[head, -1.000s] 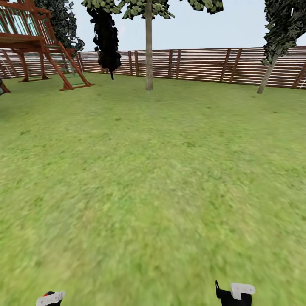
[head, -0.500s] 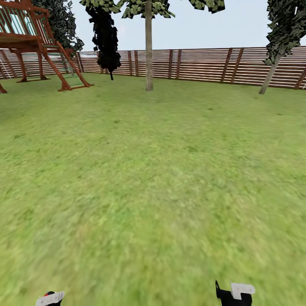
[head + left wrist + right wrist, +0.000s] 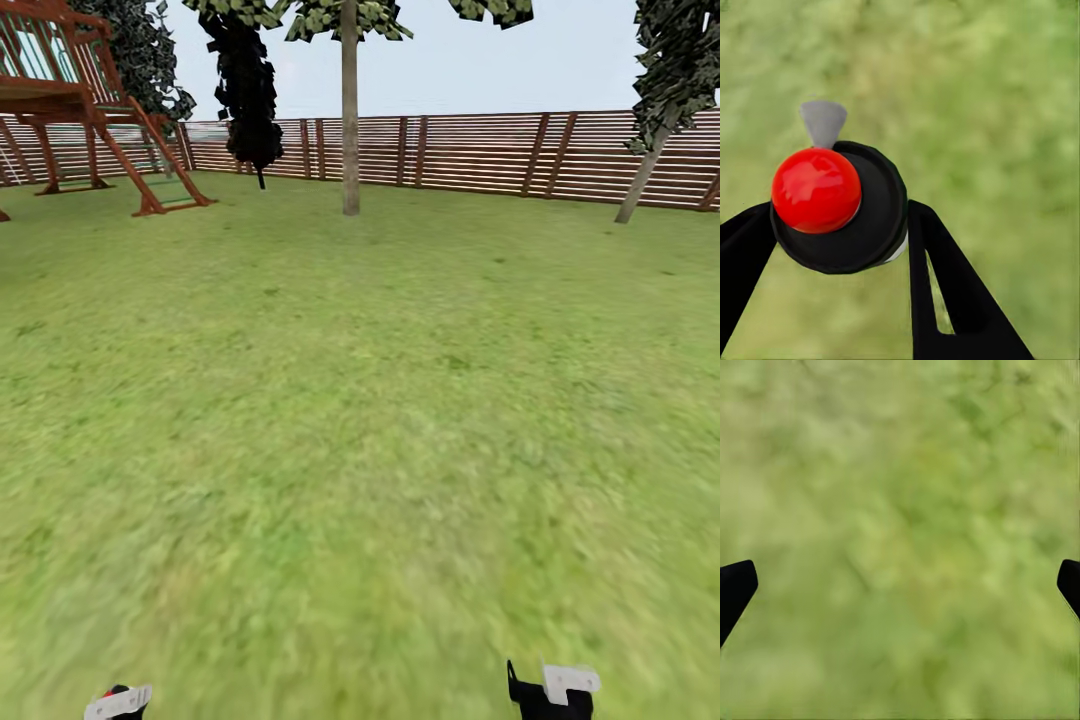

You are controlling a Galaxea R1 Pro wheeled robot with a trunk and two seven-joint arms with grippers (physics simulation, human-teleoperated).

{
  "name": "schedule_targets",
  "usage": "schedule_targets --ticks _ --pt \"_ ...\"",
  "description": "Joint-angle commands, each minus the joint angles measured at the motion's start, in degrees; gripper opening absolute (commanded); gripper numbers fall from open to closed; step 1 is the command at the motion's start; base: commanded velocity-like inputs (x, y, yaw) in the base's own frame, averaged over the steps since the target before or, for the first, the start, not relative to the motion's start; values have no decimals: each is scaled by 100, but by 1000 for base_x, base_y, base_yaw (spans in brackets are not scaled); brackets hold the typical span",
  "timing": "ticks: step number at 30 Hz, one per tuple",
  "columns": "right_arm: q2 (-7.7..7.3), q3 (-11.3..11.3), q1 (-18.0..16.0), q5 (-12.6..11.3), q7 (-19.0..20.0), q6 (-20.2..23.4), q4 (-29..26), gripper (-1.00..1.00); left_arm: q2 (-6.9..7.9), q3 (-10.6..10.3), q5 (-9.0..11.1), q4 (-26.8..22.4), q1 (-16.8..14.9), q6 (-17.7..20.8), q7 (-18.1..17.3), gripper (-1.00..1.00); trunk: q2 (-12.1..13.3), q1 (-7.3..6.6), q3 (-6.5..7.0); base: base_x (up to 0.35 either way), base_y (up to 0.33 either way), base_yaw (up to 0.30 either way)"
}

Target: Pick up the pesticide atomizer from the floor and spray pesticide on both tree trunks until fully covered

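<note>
Pesticide atomizer, black-bodied with a red round cap (image 3: 816,190), sits clamped in my left gripper (image 3: 840,247); right gripper (image 3: 900,585) spread wide, empty. I'd drive straight to the far pale straight tree trunk (image 3: 350,120).

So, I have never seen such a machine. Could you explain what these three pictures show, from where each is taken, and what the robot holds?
It is a simulated wheeled robot with two arms. The head camera looks over a lawn toward a straight tree trunk, a wooden fence and a play frame. The left wrist camera shows the left gripper shut on the pesticide atomizer, black with a red top. The right wrist camera shows the right gripper open over grass, holding nothing.
</note>
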Motion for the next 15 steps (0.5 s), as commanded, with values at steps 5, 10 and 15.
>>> schedule_targets --ticks 5,10,15 --pt "0 -1 -2 0 0 0 0 100 2 2 1 0 0 0 0 -100 0 0 0 343 0 0" --pt "0 0 0 0 0 0 0 100 0 1 1 0 0 0 0 -100 0 0 0 343 0 0" --pt "0 1 0 0 0 0 0 100 0 2 1 0 0 0 0 -100 0 0 0 343 0 0"
